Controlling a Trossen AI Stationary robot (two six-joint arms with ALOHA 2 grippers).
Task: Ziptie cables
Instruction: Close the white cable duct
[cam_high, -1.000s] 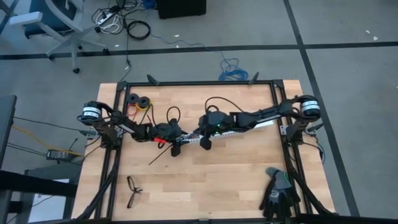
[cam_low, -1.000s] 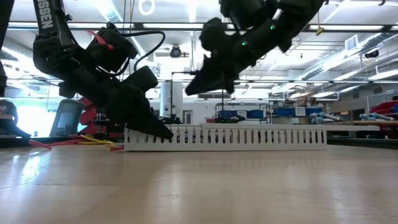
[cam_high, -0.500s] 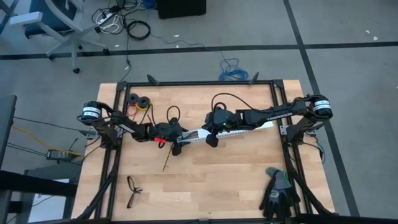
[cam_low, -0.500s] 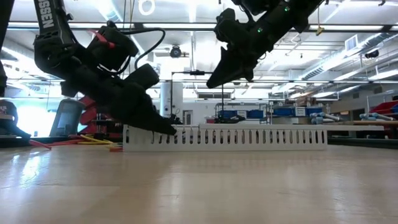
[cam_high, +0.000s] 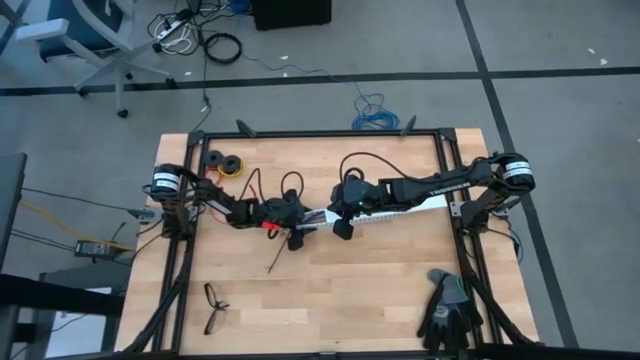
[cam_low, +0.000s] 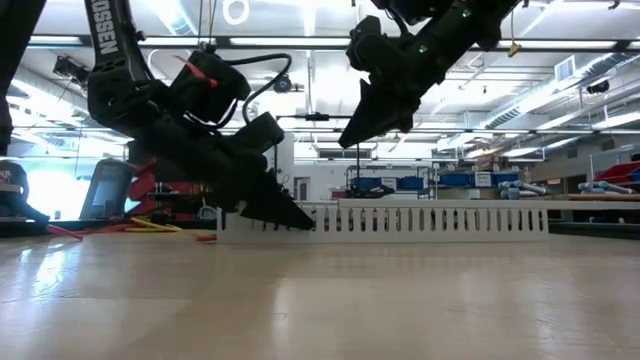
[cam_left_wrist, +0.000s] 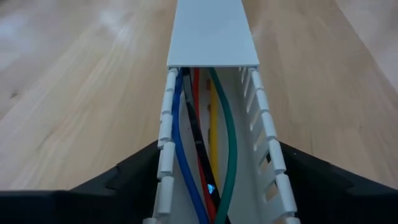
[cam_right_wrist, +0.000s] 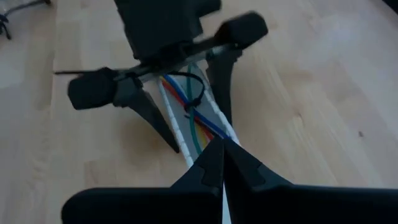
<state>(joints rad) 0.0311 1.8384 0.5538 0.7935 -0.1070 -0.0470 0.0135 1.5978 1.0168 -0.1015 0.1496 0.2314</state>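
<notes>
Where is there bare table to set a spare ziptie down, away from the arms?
Bare wood lies between the eyeglasses and the gloves along the near edge, and along the far edge right of the tape rolls. The middle is crowded: left gripper, right gripper, slotted strip, loose ziptie.

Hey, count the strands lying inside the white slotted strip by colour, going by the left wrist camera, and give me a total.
Inside the white slotted strip:
blue wire: 1
red wire: 1
yellow wire: 1
green wire: 1
black strand, wire or ziptie, cannot tell: 1
Total: 5
</notes>
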